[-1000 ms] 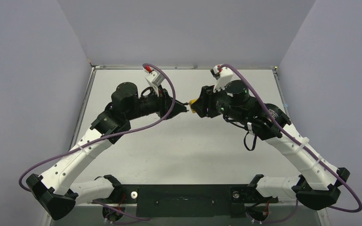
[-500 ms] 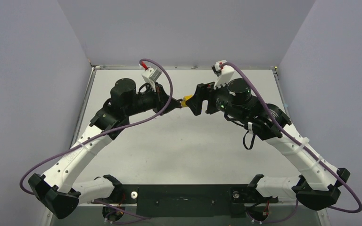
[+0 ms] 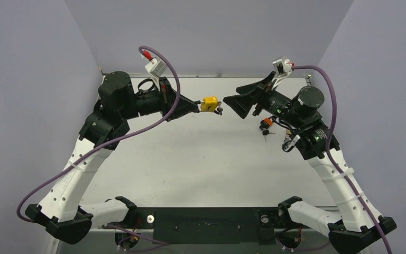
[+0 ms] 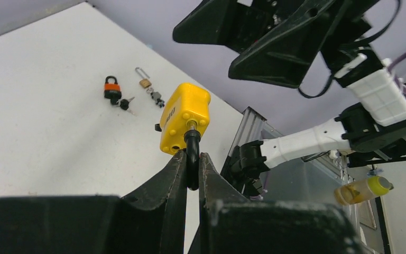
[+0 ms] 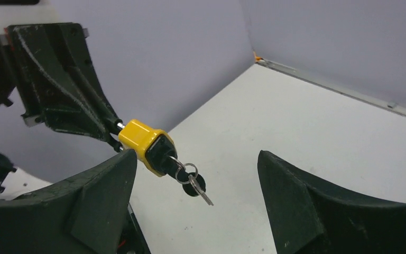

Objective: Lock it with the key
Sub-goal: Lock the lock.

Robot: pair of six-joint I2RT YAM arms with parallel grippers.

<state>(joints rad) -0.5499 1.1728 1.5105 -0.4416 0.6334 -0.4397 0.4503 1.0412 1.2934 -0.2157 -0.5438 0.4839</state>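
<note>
My left gripper (image 3: 196,106) is shut on the black shackle (image 4: 192,159) of a yellow padlock (image 3: 209,103) and holds it in the air above the table. The padlock also shows in the left wrist view (image 4: 185,117) and the right wrist view (image 5: 144,142). A black-headed key on a ring (image 5: 189,179) sits in its keyhole, with a spare key dangling. My right gripper (image 3: 233,102) is open and empty, a short way right of the padlock, its fingers (image 5: 306,206) spread wide on either side of the key.
An orange-and-black padlock with keys (image 4: 113,91) and a small brass padlock with keys (image 4: 147,84) lie on the white table (image 3: 201,164); they sit under my right arm (image 3: 265,125). Pale purple walls enclose the table on three sides.
Both arms have drawn apart and risen. My right gripper has let go of the padlock and opened wide, moving right. My left gripper has pulled left, holding the padlock.
</note>
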